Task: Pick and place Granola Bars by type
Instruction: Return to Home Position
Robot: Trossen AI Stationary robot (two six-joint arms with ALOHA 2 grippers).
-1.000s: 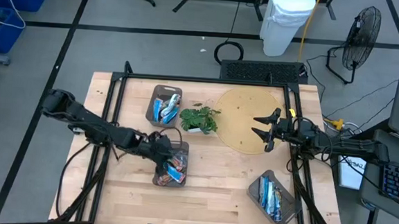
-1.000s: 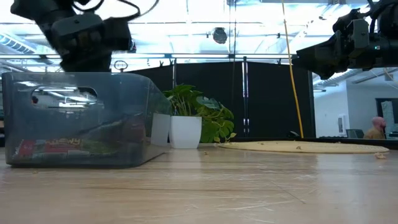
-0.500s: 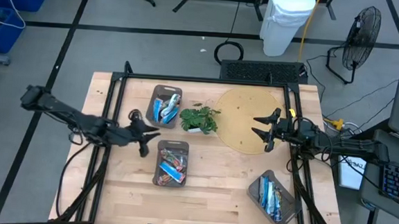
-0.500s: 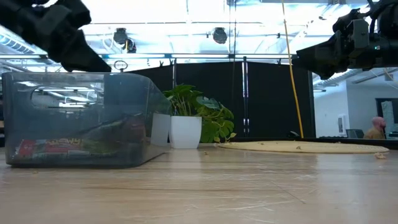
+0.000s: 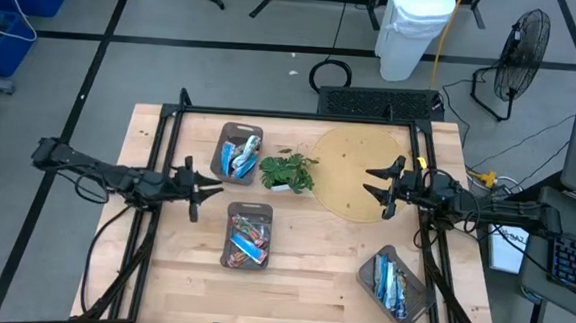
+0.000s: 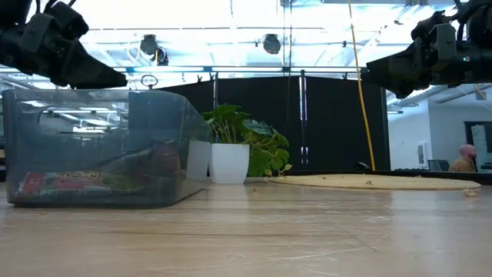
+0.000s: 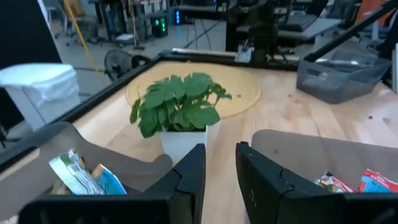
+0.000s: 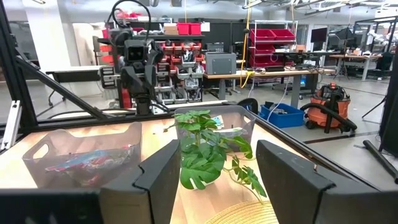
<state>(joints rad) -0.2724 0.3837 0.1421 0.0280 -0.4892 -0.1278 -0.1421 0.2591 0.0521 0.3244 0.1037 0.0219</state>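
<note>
Both my arms stood clear of the small, shiny foil-wrapped Granola Bars (image 5: 246, 241), which lay sorted by type.
High view: the bars lay in three grey-brown rectangular plastic trays (image 5: 226, 128). The red-multicolour ones were in the middle tray, the blue-silver ones beside the leafy green potted plant (image 5: 287, 172), and more on the right arm's side. My left gripper (image 5: 201, 184) hung left of the middle tray, and my right gripper (image 5: 375, 184) hung over the round tan woven mat (image 5: 353, 156). Low view: red wrappers showed through a translucent tray wall. Left wrist view: my fingers (image 7: 189, 180) stood narrowly apart, empty. Right wrist view: my fingers (image 8: 155, 180) gaped wide, empty. I judged the bars light, crinkly, slippery and crushable, best pinched across the short width at mid-length.
</note>
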